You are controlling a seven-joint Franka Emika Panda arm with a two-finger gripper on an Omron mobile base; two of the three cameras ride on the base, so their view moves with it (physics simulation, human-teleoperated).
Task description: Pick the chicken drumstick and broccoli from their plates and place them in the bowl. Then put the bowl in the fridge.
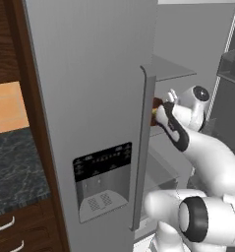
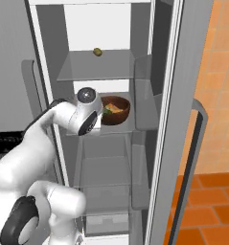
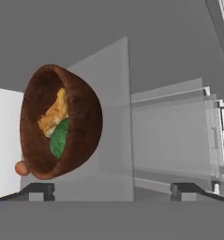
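A: Now, starting nearest the base, what is showing?

B: The white arm is reaching into the open fridge [image 2: 164, 143]. The gripper [image 3: 112, 190] is standing released, its two fingertips spread wide with nothing between them.

A: Any writing or brand?

B: The dispenser panel [image 1: 102, 179] on the closed door is carrying rows of small pale markings, too small to read.

A: And the task items?

B: The bowl [image 2: 115, 110] is sitting on a middle glass shelf [image 2: 125, 128], just beyond the hand. It is holding the chicken drumstick [image 3: 55, 115] and the broccoli [image 3: 60, 138], touching each other.

A: Farther back?

B: A small yellow-green item [image 2: 97, 51] is lying on the upper shelf.
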